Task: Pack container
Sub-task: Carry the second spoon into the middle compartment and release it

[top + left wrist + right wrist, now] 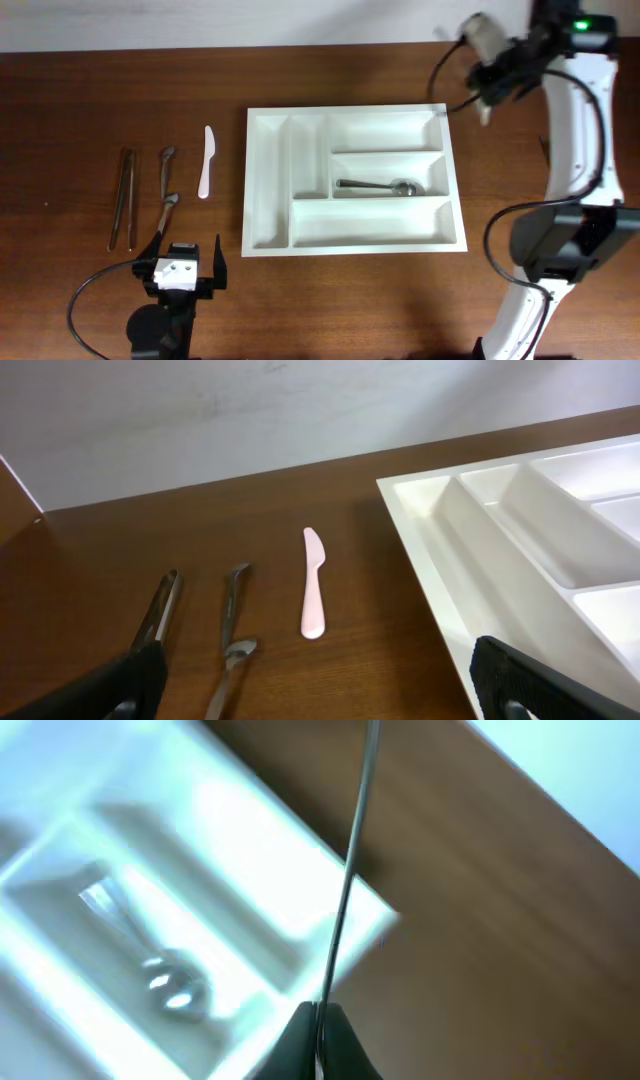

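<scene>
Nearest, the left gripper [187, 246] gapes wide and empty. Mid-table lies the white five-compartment container [268, 190], with a metal spoon [380, 185] in its middle right slot. By its far right corner, the right gripper [320, 1025] is pinched closed.

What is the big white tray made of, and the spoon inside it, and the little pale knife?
The tray looks like smooth, slightly shiny white plastic, with moulded rounded walls. The spoon looks like polished metal: grey with bright glints. The knife is probably matte plastic: pale, one even colour.
</scene>
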`<state>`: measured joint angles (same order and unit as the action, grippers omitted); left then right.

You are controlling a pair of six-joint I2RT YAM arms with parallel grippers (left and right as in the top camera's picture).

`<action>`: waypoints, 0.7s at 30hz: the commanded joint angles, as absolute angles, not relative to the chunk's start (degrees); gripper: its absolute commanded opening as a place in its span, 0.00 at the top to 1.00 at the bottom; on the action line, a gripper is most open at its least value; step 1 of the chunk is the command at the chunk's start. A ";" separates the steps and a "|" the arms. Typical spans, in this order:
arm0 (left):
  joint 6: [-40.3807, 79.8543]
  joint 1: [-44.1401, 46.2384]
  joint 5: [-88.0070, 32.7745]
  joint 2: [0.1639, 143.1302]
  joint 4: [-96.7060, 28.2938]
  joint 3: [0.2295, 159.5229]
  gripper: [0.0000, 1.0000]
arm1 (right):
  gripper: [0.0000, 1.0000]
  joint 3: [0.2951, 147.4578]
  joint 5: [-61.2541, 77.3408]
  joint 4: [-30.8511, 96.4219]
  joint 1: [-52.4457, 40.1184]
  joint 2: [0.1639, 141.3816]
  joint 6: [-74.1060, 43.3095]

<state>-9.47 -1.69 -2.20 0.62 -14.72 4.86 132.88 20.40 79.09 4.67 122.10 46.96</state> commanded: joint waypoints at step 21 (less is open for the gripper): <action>-10.37 -2.04 -2.63 0.40 -14.74 4.60 0.01 | 0.96 122.19 24.86 83.92 -7.33 121.32 65.06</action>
